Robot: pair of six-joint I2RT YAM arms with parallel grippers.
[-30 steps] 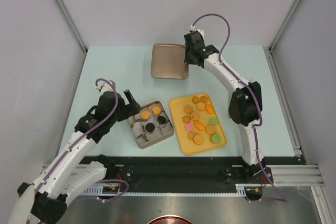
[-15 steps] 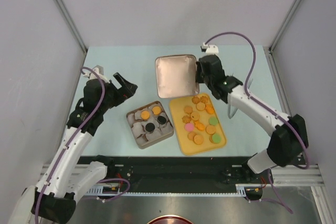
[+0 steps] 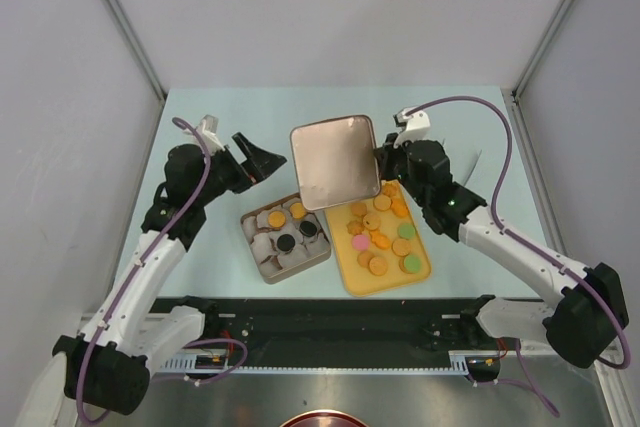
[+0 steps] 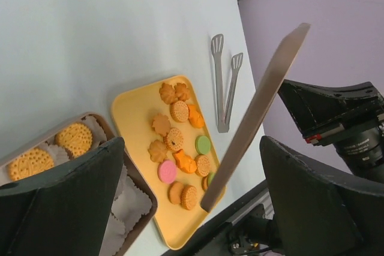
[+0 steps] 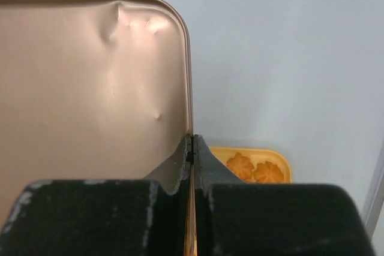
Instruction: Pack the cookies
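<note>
I worked in a robot lab cell, plain grey panel walls [image 3: 330, 7], aluminium corner posts [image 3: 120, 22], pale blue table [image 3: 210, 117], slotted metal mounting rail [image 3: 560, 329].

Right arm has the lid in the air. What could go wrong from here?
The right gripper pinches the lid only by its rim, tilted above the tin and tray; it may slip onto the cookies. Many cookies lie on the tray, so closing now would leave them unpacked.
</note>
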